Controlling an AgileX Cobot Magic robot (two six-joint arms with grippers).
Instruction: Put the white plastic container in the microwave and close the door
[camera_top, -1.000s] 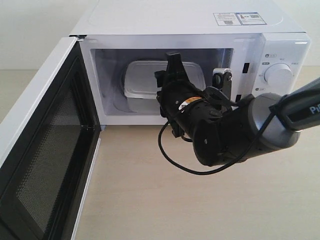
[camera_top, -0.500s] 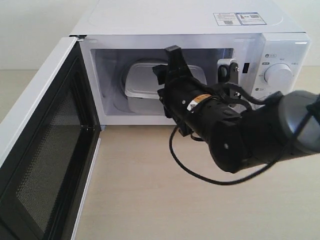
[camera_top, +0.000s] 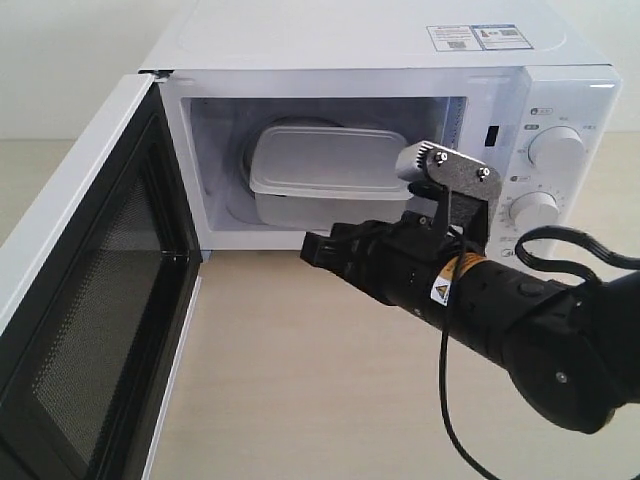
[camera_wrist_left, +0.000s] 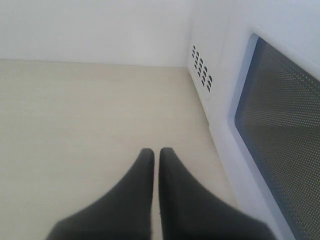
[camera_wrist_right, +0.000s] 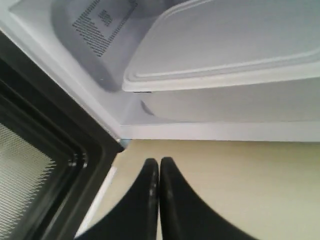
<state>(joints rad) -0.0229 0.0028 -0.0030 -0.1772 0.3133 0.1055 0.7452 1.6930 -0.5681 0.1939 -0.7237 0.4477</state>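
The white plastic container (camera_top: 325, 170) sits inside the cavity of the microwave (camera_top: 380, 40), lid on, lying lengthwise across the floor of the chamber towards its far wall. Nothing touches it. The door (camera_top: 90, 290) stands wide open, swung out to the left and towards the near side. Its dark inner frame and mesh window (camera_top: 100, 330) face the cavity.

The right hand (camera_top: 308, 250) hovers just outside the opening, low over the pale counter (camera_top: 290, 390) and near the front sill. Its black fingers point left towards the open door. In the right wrist view the two fingers (camera_wrist_right: 150, 172) are pressed together tip to tip and grasp nothing. The container's overhanging lid fills the space beyond them, and the door's black frame runs along one side. A black cable (camera_top: 445, 400) loops down from the arm behind the hand.

The left hand (camera_wrist_left: 156, 152) appears only in its own wrist view. Its fingers are likewise closed against each other and empty. It is held above bare counter beside the outer face of the door, with the vent holes (camera_wrist_left: 201, 69) in the microwave's side wall farther off.

Two round white dials (camera_top: 557, 148) sit on the control panel to the right of the cavity, and stickers (camera_top: 480, 37) lie on the microwave's top.
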